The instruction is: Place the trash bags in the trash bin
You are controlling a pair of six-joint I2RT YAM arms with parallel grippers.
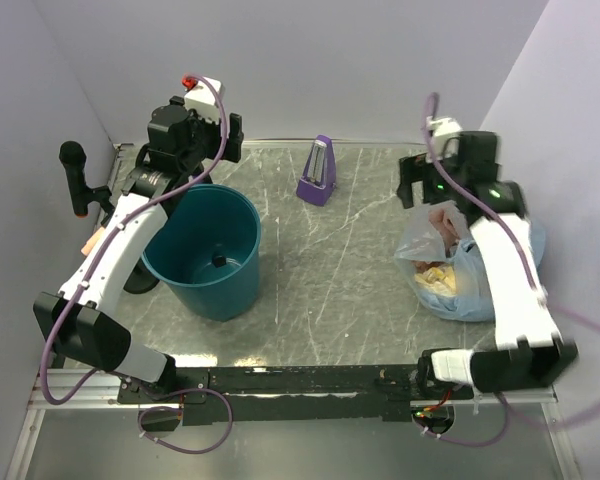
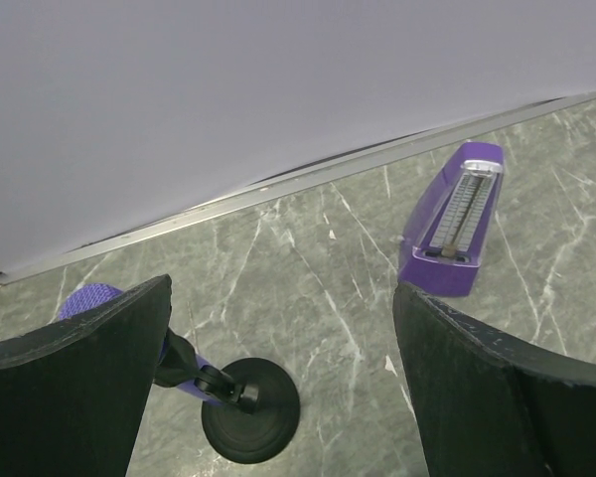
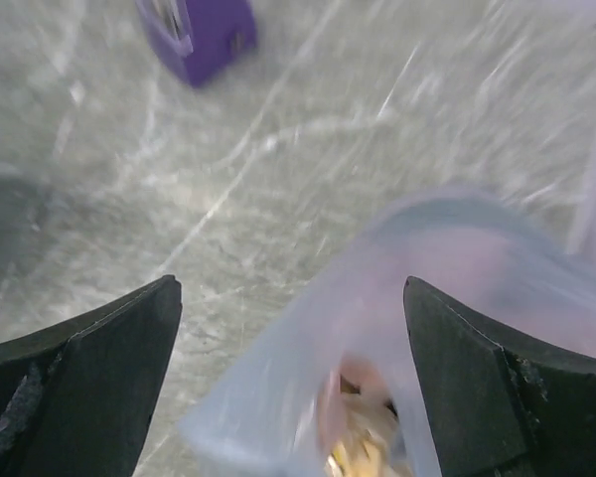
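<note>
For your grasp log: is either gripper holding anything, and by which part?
Nothing is held. The left gripper and right gripper are open; the clear stuffed bag sits below the right's fingers, ungripped.

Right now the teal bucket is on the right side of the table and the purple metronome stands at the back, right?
No: the top view shows the teal bucket on the left side of the table. The purple metronome does stand at the back.

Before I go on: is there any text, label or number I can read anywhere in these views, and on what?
No text is legible in any view.
Purple metronome: fine marks along its scale, too small to read.
Teal bin: no label shows.
Clear stuffed bag: no print can be made out; the right wrist view is blurred.
</note>
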